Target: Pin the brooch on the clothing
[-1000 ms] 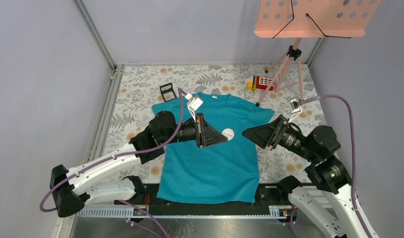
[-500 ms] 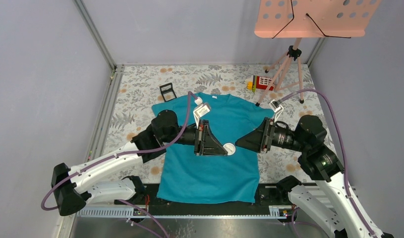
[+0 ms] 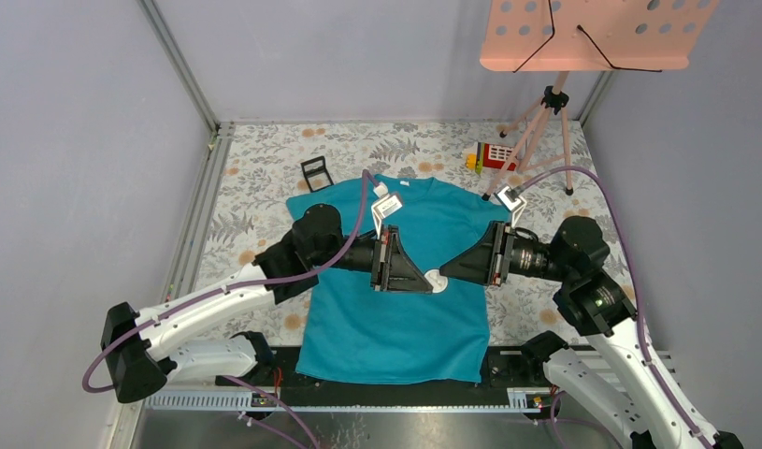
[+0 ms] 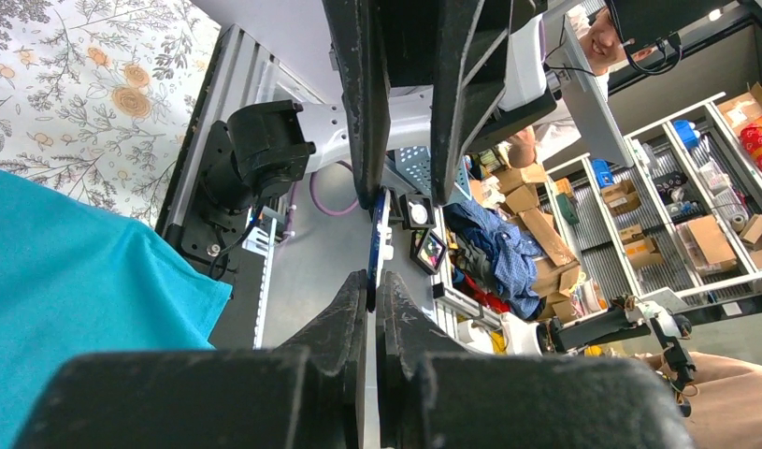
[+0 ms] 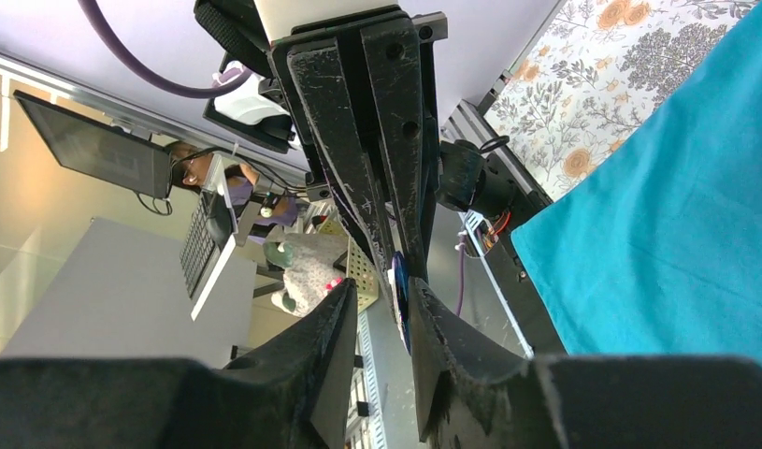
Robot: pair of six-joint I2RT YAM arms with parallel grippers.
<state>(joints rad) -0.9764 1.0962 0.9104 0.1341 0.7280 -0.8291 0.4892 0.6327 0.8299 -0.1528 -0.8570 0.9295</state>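
The teal T-shirt (image 3: pixel 395 323) lies flat on the floral table cover. Above its chest, my left gripper (image 3: pixel 427 280) is shut on the brooch (image 3: pixel 437 282), a small disc that looks pale from above. The left wrist view shows the brooch (image 4: pixel 371 245) edge-on and dark blue, pinched between the fingertips of the left gripper (image 4: pixel 372 279). My right gripper (image 3: pixel 443 275) meets it tip to tip from the right. In the right wrist view the right gripper (image 5: pixel 384 288) is open around the brooch (image 5: pixel 399 292). One finger (image 5: pixel 424 313) lies against the disc and the other stands apart.
A small black square frame (image 3: pixel 316 172) stands off the shirt's left shoulder. A pink music stand on a tripod (image 3: pixel 545 103) and a red and yellow toy (image 3: pixel 492 154) are at the back right. A black rail (image 3: pixel 508 363) runs along the near edge.
My right arm has moved slightly left to the left gripper, and its jaws have narrowed around the brooch. My left gripper has drifted slightly toward the near edge, still holding the brooch.
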